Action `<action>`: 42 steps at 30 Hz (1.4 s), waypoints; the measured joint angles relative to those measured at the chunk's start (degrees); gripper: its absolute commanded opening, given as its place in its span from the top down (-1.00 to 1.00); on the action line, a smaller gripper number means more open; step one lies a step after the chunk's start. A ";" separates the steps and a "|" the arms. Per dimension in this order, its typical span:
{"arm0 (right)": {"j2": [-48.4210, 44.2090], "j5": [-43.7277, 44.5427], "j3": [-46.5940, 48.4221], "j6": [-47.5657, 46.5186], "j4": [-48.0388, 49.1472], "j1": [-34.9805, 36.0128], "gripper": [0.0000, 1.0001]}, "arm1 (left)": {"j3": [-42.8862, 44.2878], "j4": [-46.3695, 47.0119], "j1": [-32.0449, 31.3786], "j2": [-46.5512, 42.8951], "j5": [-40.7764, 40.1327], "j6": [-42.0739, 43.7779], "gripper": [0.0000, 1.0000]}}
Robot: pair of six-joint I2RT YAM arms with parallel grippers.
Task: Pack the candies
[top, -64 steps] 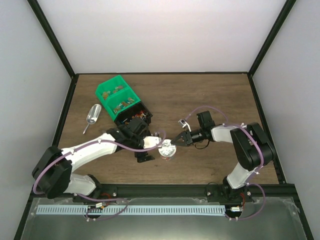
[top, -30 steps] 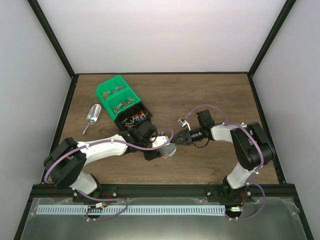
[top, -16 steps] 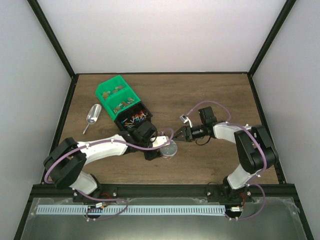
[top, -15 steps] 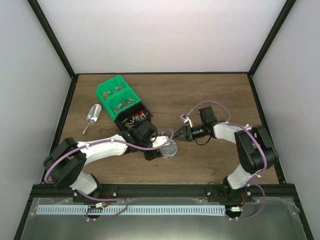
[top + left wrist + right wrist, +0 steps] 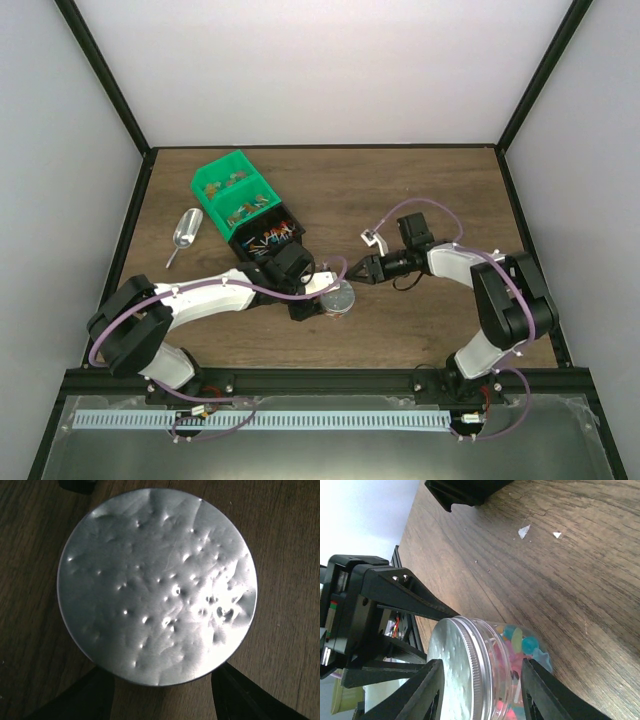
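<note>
On the brown wooden surface (image 5: 430,190), the jar (image 5: 338,298) stands at frame center, candies (image 5: 517,640) inside under its silver lid (image 5: 157,585). The right gripper (image 5: 482,669) is part open, just short of the jar. The left gripper (image 5: 322,298) straddles the lid; whether it is clenched, I cannot tell.

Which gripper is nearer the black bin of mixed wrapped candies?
Left. The left gripper is right beside the black bin, on its near side; the right gripper is across the silver-lidded clear jar, farther off.
</note>
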 measured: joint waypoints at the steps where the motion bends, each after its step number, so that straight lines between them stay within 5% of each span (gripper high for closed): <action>1: 0.22 0.11 0.00 -0.17 0.00 0.13 0.13 | 0.00 0.02 0.00 0.00 0.00 -0.04 -0.07; 10: 3.54 3.08 -0.02 -2.29 0.04 1.44 0.29 | -0.04 0.02 0.00 0.00 0.02 -0.15 -0.05; 22: 1.07 3.39 0.42 -2.97 -0.81 1.25 -0.05 | 1.18 -7.80 0.00 -2.45 3.93 3.45 -0.11; 34: -2.14 -1.42 0.22 -1.81 1.07 -6.58 -0.06 | 19.80 -14.58 -2.78 4.09 6.25 5.73 -0.08; 42: -2.89 -3.58 -1.88 -1.64 1.38 -9.35 -0.06 | 14.75 -12.68 -4.26 7.80 3.13 8.52 0.04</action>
